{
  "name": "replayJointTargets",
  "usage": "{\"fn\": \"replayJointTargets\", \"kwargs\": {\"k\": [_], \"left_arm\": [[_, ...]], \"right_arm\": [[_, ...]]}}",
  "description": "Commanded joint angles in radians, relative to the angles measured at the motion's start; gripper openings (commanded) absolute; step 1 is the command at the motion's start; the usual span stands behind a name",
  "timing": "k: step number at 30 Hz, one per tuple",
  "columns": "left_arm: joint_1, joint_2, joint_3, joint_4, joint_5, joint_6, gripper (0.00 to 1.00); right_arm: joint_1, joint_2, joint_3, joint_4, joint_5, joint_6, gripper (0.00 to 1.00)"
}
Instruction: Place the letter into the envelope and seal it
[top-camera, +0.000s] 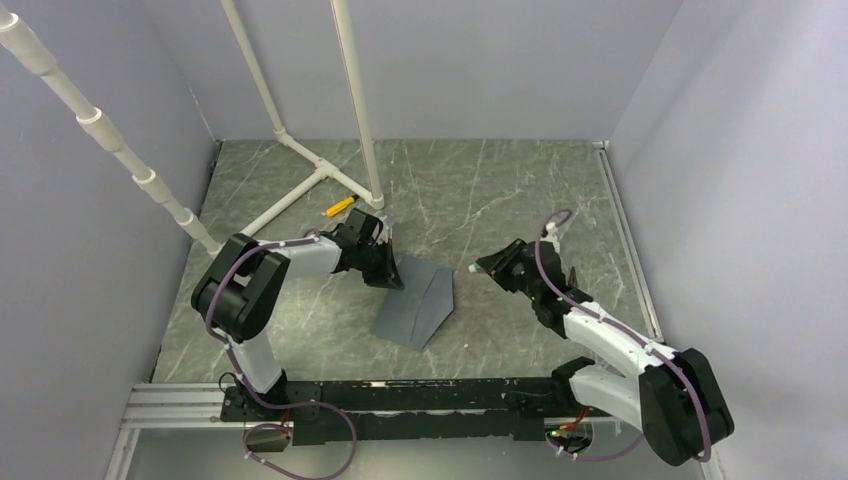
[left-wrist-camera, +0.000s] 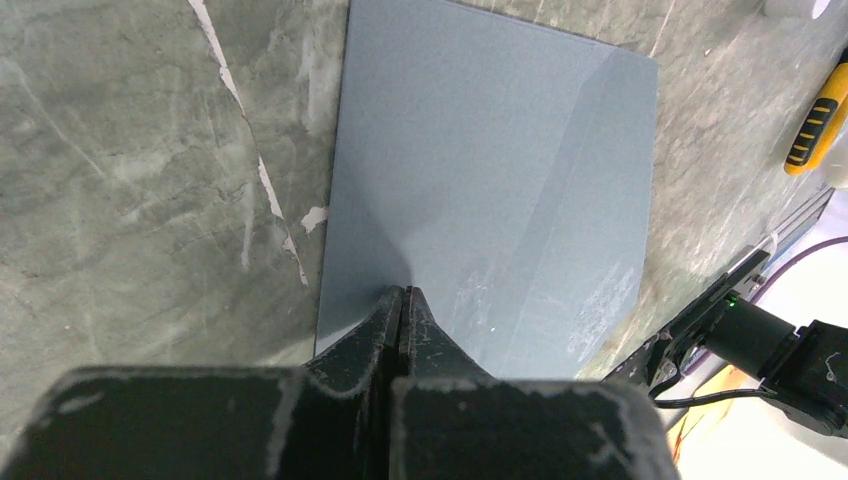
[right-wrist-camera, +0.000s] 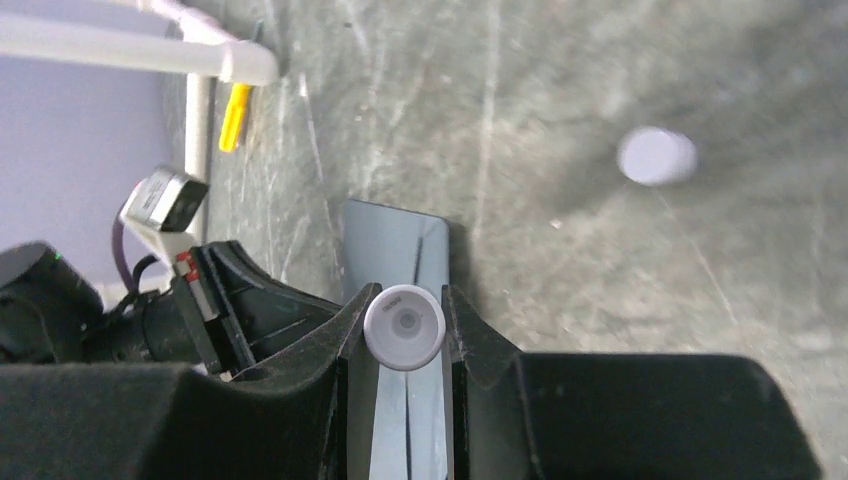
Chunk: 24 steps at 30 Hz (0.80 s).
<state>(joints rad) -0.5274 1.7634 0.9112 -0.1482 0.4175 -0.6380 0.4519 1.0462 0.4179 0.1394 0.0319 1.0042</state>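
Envelope: the slate-grey envelope (top-camera: 415, 305) lies flat on the bench (top-camera: 500, 190), between the two arms. One fold line runs slantwise across it.
Left gripper: the left gripper (left-wrist-camera: 403, 292) is clenched, jaws pressed together. Its tips rest on the envelope at the far-left edge. I cannot tell whether any paper is pinched between them.
Right gripper: the right gripper (right-wrist-camera: 404, 330) is grasping a small white cylinder (right-wrist-camera: 404, 326), round end facing the wrist camera. It hangs above the bench just beside the envelope's right side, not touching it.
Yellow tool: a yellow tool (top-camera: 340, 207) with black markings lies on the bench beyond the left arm, well apart from the envelope.
Pipe frame: a white pipe frame (top-camera: 320, 170) stands at the far left, and the yellow tool lies next to its foot.
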Motion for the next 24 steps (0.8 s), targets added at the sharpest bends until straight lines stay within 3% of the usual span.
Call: {"fn": "replayJointTargets", "kwargs": {"k": [1, 10, 16, 19, 24], "left_arm": [[-0.009, -0.027, 0.009, -0.071, -0.054, 0.040, 0.02], [-0.011, -0.024, 0.007, -0.076, -0.056, 0.034, 0.02], [-0.011, -0.005, 0.010, -0.072, -0.060, 0.030, 0.03], [-0.010, 0.004, 0.010, -0.063, -0.056, 0.027, 0.02], [-0.011, 0.008, 0.012, -0.069, -0.058, 0.034, 0.02]], "right_arm": [[-0.085, -0.020, -0.088, 0.032, -0.146, 0.224, 0.01], [-0.197, 0.059, -0.208, 0.194, -0.231, 0.368, 0.22], [-0.234, 0.138, -0.230, 0.244, -0.233, 0.398, 0.57], [-0.237, 0.142, -0.232, 0.242, -0.230, 0.404, 0.69], [-0.237, 0.105, -0.224, 0.168, -0.201, 0.386, 0.73]]}}
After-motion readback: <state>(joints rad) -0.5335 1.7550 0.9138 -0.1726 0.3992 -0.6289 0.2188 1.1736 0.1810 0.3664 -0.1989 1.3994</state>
